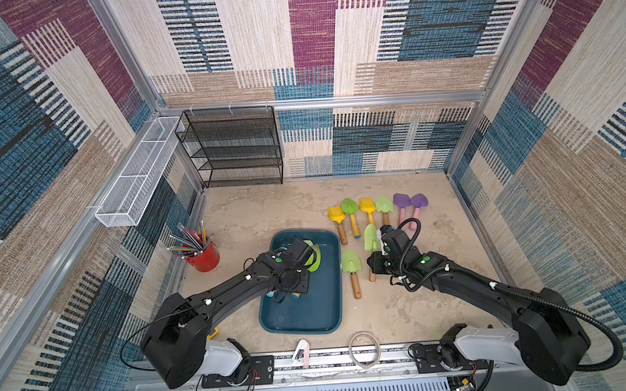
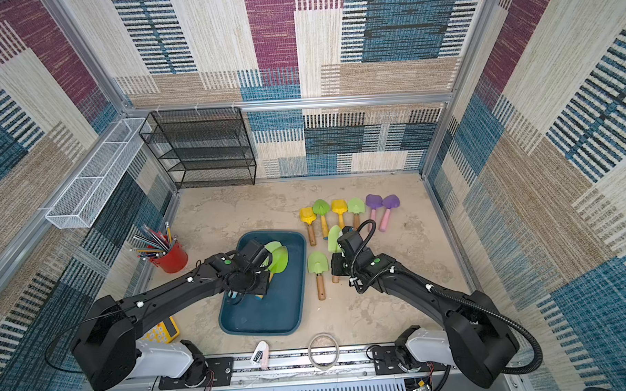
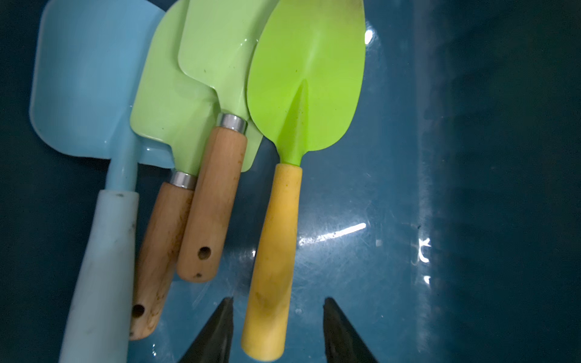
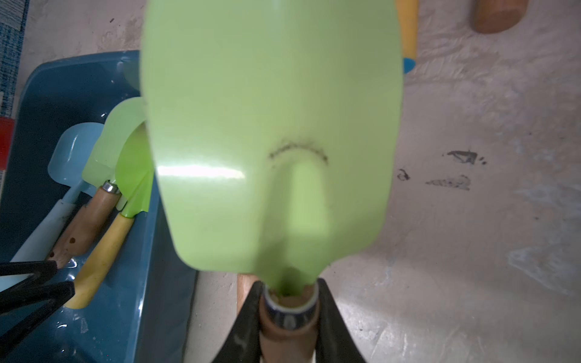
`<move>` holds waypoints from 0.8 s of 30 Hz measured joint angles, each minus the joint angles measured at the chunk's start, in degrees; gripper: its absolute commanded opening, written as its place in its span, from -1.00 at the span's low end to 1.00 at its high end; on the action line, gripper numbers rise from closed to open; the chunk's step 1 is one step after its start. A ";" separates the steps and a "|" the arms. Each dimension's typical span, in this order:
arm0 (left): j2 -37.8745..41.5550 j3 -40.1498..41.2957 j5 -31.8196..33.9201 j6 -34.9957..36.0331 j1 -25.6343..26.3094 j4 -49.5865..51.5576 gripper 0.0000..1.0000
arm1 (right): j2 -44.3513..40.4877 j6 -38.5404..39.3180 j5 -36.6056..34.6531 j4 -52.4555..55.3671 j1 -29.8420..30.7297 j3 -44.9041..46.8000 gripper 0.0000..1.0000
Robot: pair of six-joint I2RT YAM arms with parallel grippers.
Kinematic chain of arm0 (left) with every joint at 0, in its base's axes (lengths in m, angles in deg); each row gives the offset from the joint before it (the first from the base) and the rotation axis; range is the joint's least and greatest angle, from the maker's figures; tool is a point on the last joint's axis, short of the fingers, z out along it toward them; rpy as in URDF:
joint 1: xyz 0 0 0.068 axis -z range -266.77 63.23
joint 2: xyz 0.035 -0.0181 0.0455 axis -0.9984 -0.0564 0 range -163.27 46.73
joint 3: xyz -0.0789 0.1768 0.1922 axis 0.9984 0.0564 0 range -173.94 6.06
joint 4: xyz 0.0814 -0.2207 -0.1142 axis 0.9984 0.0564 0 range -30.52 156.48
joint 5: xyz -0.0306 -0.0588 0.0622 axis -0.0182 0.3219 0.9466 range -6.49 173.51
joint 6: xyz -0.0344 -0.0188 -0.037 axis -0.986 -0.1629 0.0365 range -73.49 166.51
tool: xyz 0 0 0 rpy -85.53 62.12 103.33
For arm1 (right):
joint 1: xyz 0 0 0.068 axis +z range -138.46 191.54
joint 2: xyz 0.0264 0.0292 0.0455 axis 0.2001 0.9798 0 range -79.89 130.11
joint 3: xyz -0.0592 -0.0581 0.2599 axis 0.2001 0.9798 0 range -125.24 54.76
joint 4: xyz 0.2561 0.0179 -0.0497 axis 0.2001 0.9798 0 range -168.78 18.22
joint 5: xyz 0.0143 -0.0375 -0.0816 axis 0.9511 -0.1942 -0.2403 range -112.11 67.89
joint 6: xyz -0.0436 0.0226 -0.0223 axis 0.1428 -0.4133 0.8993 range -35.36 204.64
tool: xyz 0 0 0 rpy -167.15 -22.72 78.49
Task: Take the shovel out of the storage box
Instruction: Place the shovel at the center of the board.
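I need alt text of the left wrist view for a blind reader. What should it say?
The open left tool straddles the yellow handle of a bright green shovel lying in the blue box. Beside it lie two pale green shovels with wooden handles and a light blue shovel.

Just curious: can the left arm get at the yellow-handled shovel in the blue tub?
Probably yes: the left gripper is open, its jaws either side of the yellow-handled shovel, whose handle lies uncovered.
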 measured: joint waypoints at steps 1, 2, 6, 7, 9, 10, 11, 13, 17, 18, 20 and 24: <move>-0.35 -0.07 0.46 0.02 0.24 0.11 -0.02 | 0.07 0.20 -0.33 0.22 0.04 0.13 -0.67; -0.81 -0.17 0.90 0.02 0.57 0.28 -0.02 | 0.28 0.35 -0.63 0.48 0.07 0.33 -0.67; -2.71 -0.63 2.12 0.04 1.44 0.55 -0.05 | 1.16 0.83 -0.81 0.63 0.31 1.49 -0.67; -3.15 -0.74 2.34 0.07 1.66 0.52 -0.05 | 1.36 0.83 -0.83 0.68 0.39 1.75 -0.67; -4.20 -0.94 2.49 0.22 1.84 0.55 -0.08 | 1.88 0.85 -1.18 0.92 0.83 2.16 -0.66; -4.61 -0.94 2.54 0.24 1.97 0.55 -0.09 | 2.08 0.85 -1.18 0.87 1.03 2.38 -0.65; -4.94 -0.94 2.56 0.24 2.08 0.59 -0.09 | 2.27 0.85 -1.22 0.81 1.07 2.71 -0.66; -5.40 -0.96 2.54 0.24 2.47 0.57 -0.10 | 2.84 0.87 -1.49 0.79 1.29 3.23 -0.66; -6.14 -1.01 2.47 0.24 3.21 0.35 -0.11 | 4.17 0.87 -2.19 0.44 1.44 4.15 -0.66; -6.25 -1.01 2.38 0.24 3.39 0.31 -0.11 | 4.48 0.87 -2.27 0.28 1.44 4.28 -0.65; -6.32 -1.09 2.29 0.22 3.87 0.24 -0.11 | 5.09 0.83 -2.43 -0.35 1.46 4.44 -0.65; -6.32 -1.38 2.25 0.22 4.33 0.07 -0.11 | 6.25 0.83 -2.62 -1.97 1.49 4.76 -0.65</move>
